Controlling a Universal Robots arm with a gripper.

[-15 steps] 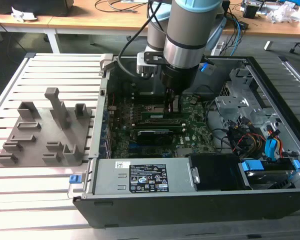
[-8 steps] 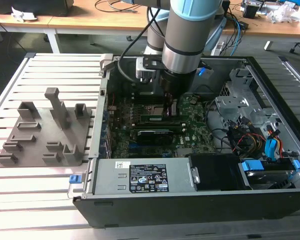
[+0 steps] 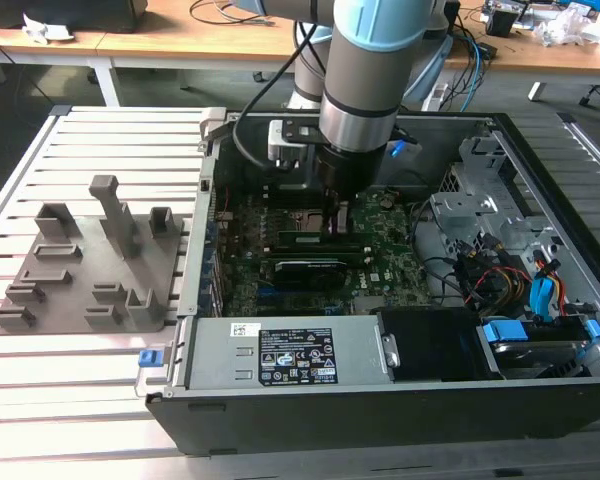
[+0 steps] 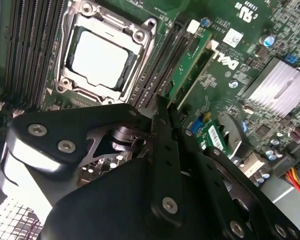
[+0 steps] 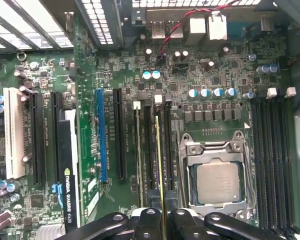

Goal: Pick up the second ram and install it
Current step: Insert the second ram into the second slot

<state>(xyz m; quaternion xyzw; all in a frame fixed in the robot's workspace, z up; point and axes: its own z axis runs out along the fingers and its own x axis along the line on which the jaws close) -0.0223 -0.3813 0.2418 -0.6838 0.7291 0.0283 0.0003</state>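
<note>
The second ram shows edge-on in the first wrist view as a thin yellow-green line held above the memory slots beside the processor socket. Its near end runs between my black fingers. My gripper is shut on it, one finger on each face. In the second wrist view the gripper points down at the same bank of slots. Another green memory stick stands two slots further from the socket, also seen as a stick. In the exterior view the gripper is low over the motherboard inside the open case.
A grey fixture with upright blocks lies on the slatted table at the exterior view's left. Inside the case are a graphics card, a finned heatsink, a power supply along the near wall and drive bays with cables.
</note>
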